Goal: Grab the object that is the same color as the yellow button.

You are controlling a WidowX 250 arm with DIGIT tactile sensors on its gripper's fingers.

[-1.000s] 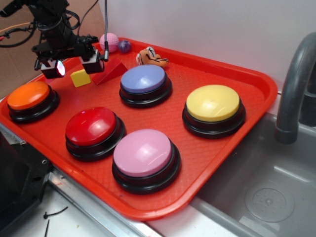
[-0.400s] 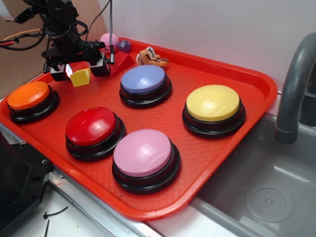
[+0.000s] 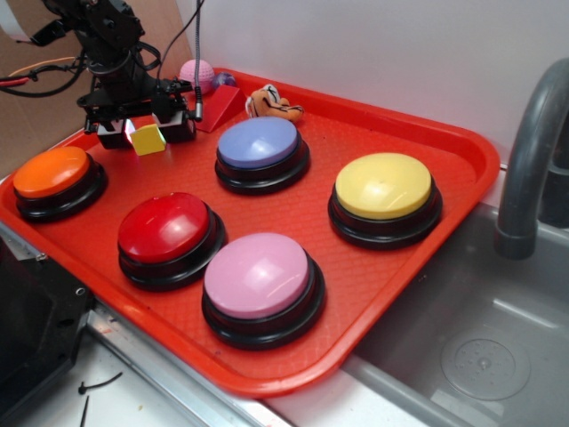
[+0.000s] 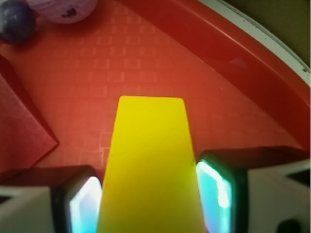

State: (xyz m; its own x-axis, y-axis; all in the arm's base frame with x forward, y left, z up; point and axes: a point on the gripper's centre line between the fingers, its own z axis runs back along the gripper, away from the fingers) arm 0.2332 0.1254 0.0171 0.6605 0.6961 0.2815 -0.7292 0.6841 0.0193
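Gripper closed tighter onto yellow cube.

Matte yellow cube, glossy yellow button, textured plastic tray

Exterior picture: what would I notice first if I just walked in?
Five big dome buttons fill the red tray, the yellow button shining at the right. At the far left corner, the robot's hand straddles the little yellow cube, a finger on each side.
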